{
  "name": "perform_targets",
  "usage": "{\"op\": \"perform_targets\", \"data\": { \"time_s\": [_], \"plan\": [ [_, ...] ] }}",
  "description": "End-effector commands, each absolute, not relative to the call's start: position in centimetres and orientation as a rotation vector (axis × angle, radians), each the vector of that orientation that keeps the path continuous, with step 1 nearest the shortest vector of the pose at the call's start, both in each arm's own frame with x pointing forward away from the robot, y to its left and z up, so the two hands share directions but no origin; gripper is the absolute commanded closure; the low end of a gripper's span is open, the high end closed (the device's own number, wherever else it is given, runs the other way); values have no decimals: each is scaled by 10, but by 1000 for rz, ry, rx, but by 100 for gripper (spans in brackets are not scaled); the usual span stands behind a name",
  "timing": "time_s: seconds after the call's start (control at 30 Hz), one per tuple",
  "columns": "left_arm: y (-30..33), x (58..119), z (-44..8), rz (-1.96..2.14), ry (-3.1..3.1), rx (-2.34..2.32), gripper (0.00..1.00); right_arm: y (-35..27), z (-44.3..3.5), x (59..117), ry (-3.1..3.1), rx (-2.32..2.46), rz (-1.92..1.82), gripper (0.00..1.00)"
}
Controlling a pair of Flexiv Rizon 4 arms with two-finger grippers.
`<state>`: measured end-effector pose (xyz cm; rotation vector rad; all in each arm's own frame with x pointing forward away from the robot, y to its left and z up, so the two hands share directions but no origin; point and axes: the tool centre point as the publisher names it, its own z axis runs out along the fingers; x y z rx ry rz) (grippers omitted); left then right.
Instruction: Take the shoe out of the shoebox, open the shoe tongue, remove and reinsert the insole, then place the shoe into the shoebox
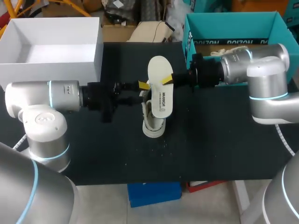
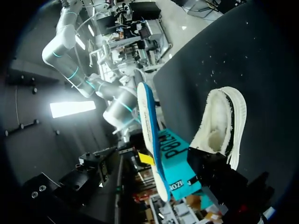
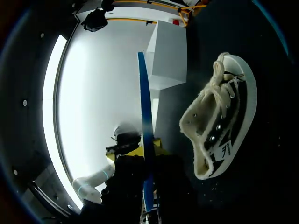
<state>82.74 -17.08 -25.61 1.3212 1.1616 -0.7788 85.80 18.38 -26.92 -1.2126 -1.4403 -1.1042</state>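
Box walls close off the back left corner, where a white box (image 1: 51, 70) sits with its open top up. From that side the left arm (image 1: 60, 95) lies low and level over the dark table (image 1: 224, 149), its wrist pointing straight across to the middle. The left gripper (image 1: 143, 87) ends right by the shoe's collar, but it is still wide open and has hold of nothing.

The shoe (image 1: 153, 122), cream with a fleecy lining, sits mid-table with its sole towards the tabletop. A broad stretch of dark surface lies between it and the front edge, and more to either side under the arms.

The insole (image 1: 160, 93) hangs level above the shoe, white face up and blue underneath, reaching towards the back edge. In the right wrist view there is a gap between insole (image 3: 142, 102) and shoe (image 3: 219, 126).

The right gripper (image 1: 167, 79) is clamped on the insole's edge, a yellow tip on each face. The right arm (image 1: 252, 63) stretches in level from the right, mirroring the left. Behind it a teal shoebox (image 1: 233, 25) stands open at the back right corner.
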Motion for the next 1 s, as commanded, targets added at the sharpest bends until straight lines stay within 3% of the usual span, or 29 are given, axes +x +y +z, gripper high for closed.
{"op": "perform_targets", "data": {
  "time_s": [0.03,0.13,0.2,0.77,0.93,1.0],
  "plan": [
    [-191,847,-261,-795,1145,1325,9,185,-269,858,-1441,-1214,-1103,100],
    [-198,851,-264,-803,1130,1311,22,185,-269,858,-1441,-1214,-1103,100],
    [-202,853,-267,-811,1117,1278,52,185,-269,858,-1441,-1214,-1103,100],
    [-220,851,-273,-878,1060,1213,56,185,-269,858,-1441,-1214,-1103,100],
    [-222,852,-270,-878,1047,1206,62,185,-269,858,-1441,-1214,-1103,100],
    [-223,853,-268,-877,1042,1206,76,185,-269,858,-1441,-1214,-1103,100]
  ]
}}
